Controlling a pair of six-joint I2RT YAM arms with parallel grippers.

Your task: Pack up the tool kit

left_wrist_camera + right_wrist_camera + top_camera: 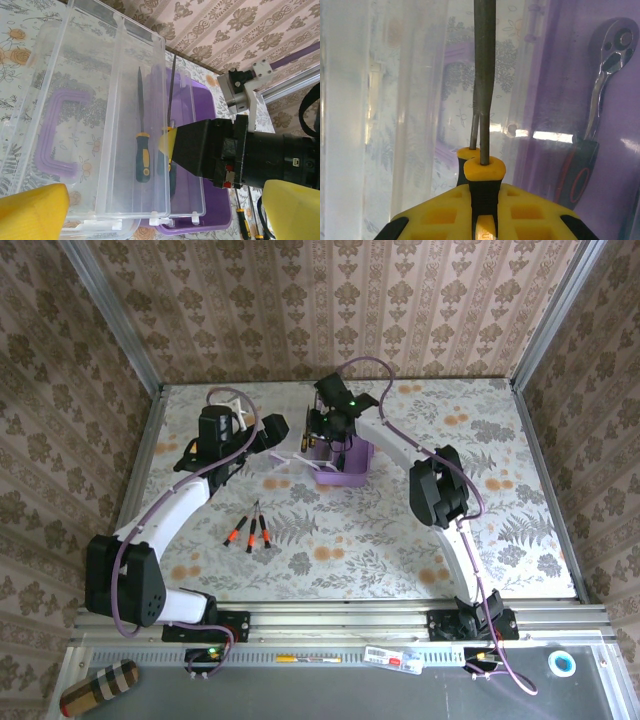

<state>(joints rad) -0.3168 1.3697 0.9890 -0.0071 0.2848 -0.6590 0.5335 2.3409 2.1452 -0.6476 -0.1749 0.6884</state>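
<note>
Your right gripper (pixel 485 210) is clenched on a yellow-and-black screwdriver (pixel 482 75), held over the open purple case (pixel 340 478) at the table's far middle. A ratchet wrench (pixel 602 85) lies inside. A second screwdriver (pixel 142 150) lies by the clear lid (pixel 90 100) (in lid or tray, I cannot tell). Your left gripper (pixel 268 430) hangs released just left of the case. Three orange-handled screwdrivers (pixel 250 532) lie nearer, left of centre.

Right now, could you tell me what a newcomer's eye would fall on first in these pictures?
The purple case at the far middle of the table stands open, its clear lid swung out. Over it, the right end effector is shut on a yellow-and-black screwdriver, with a ratchet wrench lying inside. Three orange-handled screwdrivers lie loose in front of it.
</note>
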